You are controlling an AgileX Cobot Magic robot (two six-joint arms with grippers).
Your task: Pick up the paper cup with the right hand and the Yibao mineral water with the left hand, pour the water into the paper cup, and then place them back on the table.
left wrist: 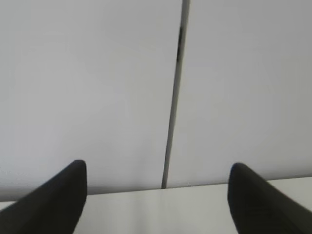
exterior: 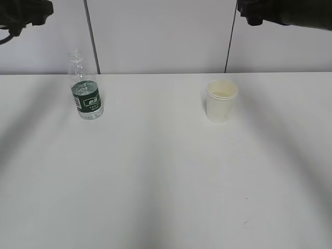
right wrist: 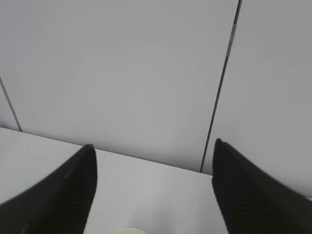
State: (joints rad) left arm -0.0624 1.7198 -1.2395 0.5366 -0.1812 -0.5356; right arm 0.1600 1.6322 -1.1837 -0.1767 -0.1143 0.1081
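Note:
The Yibao mineral water bottle [exterior: 85,88] stands upright at the back left of the white table [exterior: 155,176], clear with a dark green label and no cap. The white paper cup [exterior: 222,100] stands upright at the back right. Its rim just shows at the bottom edge of the right wrist view [right wrist: 129,231]. The left hand [exterior: 23,14] hangs high at the top left, the right hand [exterior: 285,13] high at the top right. The left gripper [left wrist: 158,168] is open and empty. The right gripper [right wrist: 153,148] is open and empty, above the cup.
A pale wall with dark vertical seams [exterior: 91,36] runs behind the table's back edge. A tiny dark mark [exterior: 247,223] lies near the table's front right. Soft arm shadows fall across the tabletop.

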